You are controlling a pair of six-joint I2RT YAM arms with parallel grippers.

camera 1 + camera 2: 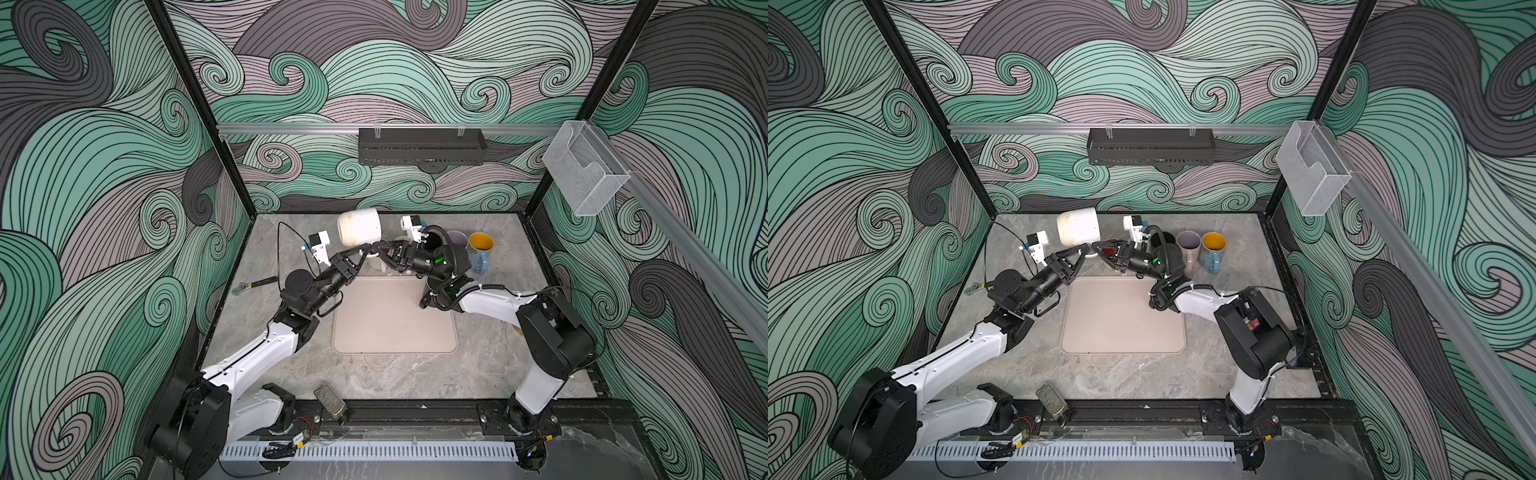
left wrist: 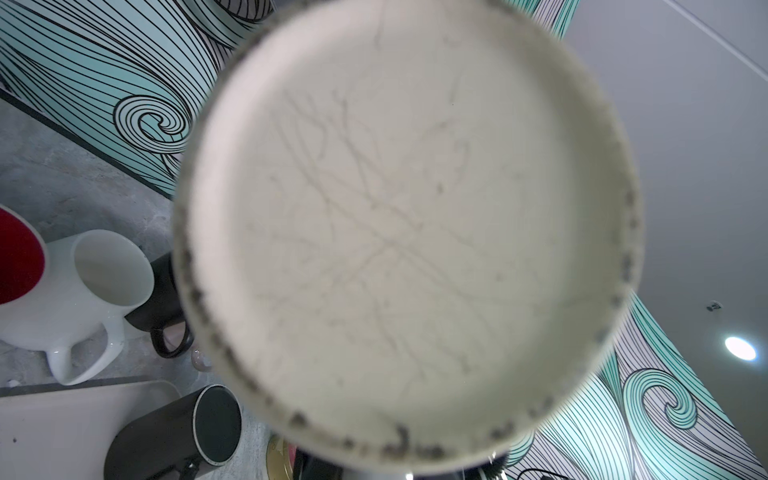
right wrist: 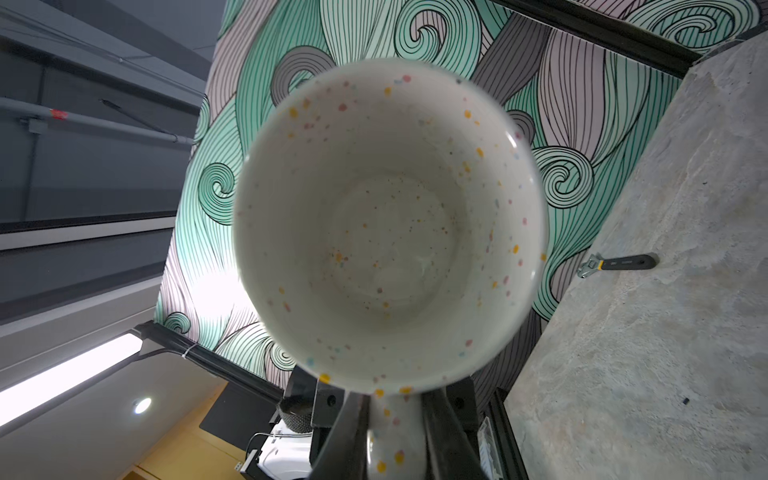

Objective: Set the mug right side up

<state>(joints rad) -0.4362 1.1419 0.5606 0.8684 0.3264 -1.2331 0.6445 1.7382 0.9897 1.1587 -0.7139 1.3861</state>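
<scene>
The mug (image 1: pixel 359 226) (image 1: pixel 1079 226) is white with coloured specks and hangs on its side above the back of the table. Its flat, scuffed base (image 2: pixel 407 228) fills the left wrist view and hides that gripper's jaws. The right wrist view looks into its speckled inside (image 3: pixel 390 224). My right gripper (image 1: pixel 376 248) (image 3: pixel 395 415) is part open around the mug's handle, a dark finger on each side of it. My left gripper (image 1: pixel 366 249) (image 1: pixel 1087 248) meets it tip to tip under the mug, fingers drawn together at the same handle.
Below the grippers stand a white mug (image 2: pixel 95 299) and a red-lined one (image 2: pixel 16 257). A black mug (image 1: pixel 432 241), a lilac mug (image 1: pixel 457 240) and a blue mug (image 1: pixel 481 247) stand at the back right. A beige mat (image 1: pixel 395 320) lies mid-table, a wrench (image 1: pixel 253 284) to the left.
</scene>
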